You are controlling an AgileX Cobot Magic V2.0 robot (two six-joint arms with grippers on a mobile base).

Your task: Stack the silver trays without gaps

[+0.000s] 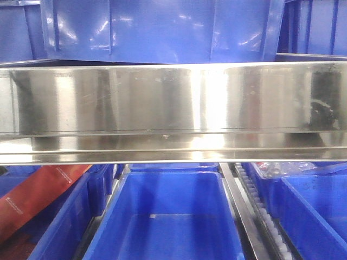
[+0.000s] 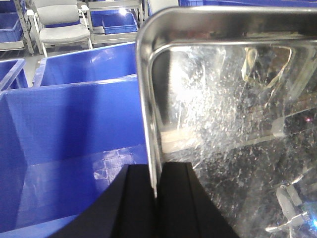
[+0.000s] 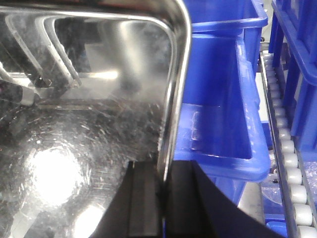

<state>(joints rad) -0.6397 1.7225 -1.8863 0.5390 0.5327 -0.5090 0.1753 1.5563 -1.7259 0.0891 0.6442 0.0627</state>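
Note:
In the left wrist view a silver tray (image 2: 223, 124) fills the right half, its scratched inside facing me. My left gripper (image 2: 156, 171) is shut on its left rim, one black finger on each side of the thin edge. The right wrist view shows a silver tray (image 3: 89, 99) filling the left half, and my right gripper (image 3: 162, 168) is shut on its right rim in the same way. The tray hangs above blue bins in both views. Neither gripper shows in the front view.
A long shiny steel band (image 1: 173, 108) spans the front view. Blue bins (image 1: 168, 216) stand below and behind it, one holding a red package (image 1: 38, 195). A roller track (image 3: 285, 144) runs on the right. A grey chair (image 2: 59, 25) stands far back.

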